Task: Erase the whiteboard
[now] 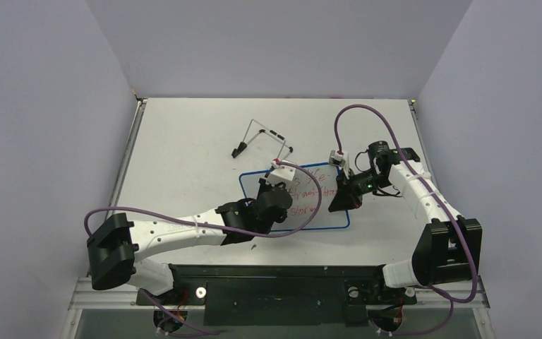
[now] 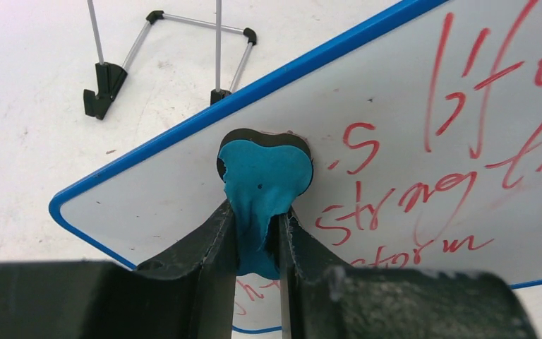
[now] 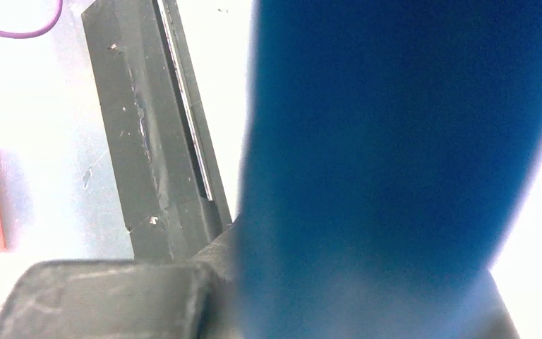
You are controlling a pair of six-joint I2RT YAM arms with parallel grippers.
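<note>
The whiteboard (image 1: 324, 215) is held up off the table, blue-rimmed and covered in red handwriting. My left gripper (image 1: 275, 185) hovers over its left half, shut on a small blue-black eraser (image 2: 265, 166). In the left wrist view the eraser rests against the board (image 2: 169, 183) just left of the red words, with my left gripper (image 2: 257, 219) pinching its blue cloth. My right gripper (image 1: 341, 199) is shut on the board's right edge. The right wrist view is mostly filled by the blurred blue rim (image 3: 395, 141), with one dark finger (image 3: 113, 296) beside it; the other finger is hidden.
The black wire stand (image 1: 262, 138) lies apart from the board, toward the back of the table; it also shows in the left wrist view (image 2: 162, 49). Purple cables loop over both arms. Grey walls close in the table on three sides.
</note>
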